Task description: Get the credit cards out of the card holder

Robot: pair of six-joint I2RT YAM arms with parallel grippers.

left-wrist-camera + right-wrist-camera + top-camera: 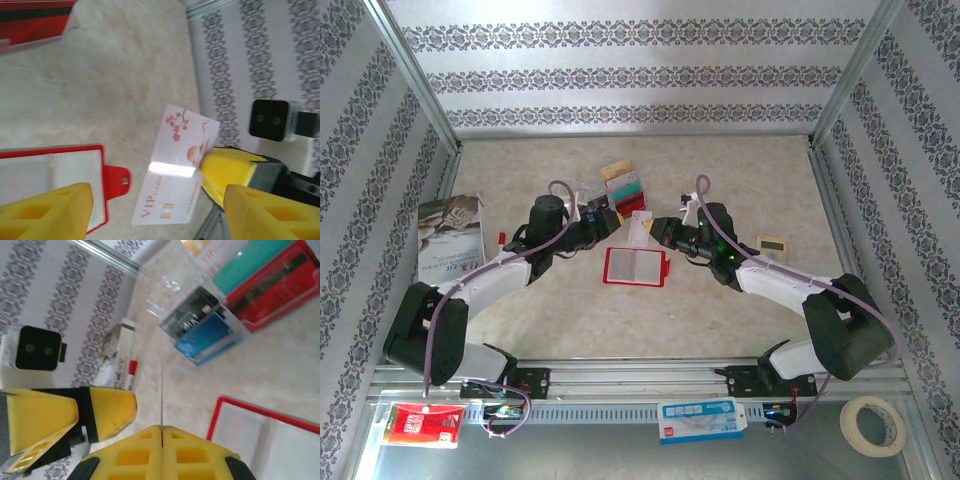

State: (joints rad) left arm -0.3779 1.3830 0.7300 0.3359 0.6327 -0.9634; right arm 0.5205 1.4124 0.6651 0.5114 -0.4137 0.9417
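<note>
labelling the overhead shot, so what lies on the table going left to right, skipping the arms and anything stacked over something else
magazine → red card holder → small tan gadget

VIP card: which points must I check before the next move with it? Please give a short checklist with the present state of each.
1. The right gripper is shut on the VIP card: ok.
2. The left gripper is open, with its fingers apart from the card: ok.
3. The card is out of the holder: ok.
4. The grip is firm enough to carry; it sits at one edge of the card: cannot tell.
5. There is bare table beside the laid-out cards: ok.
6. No card is left in the holder: cannot tell.
</note>
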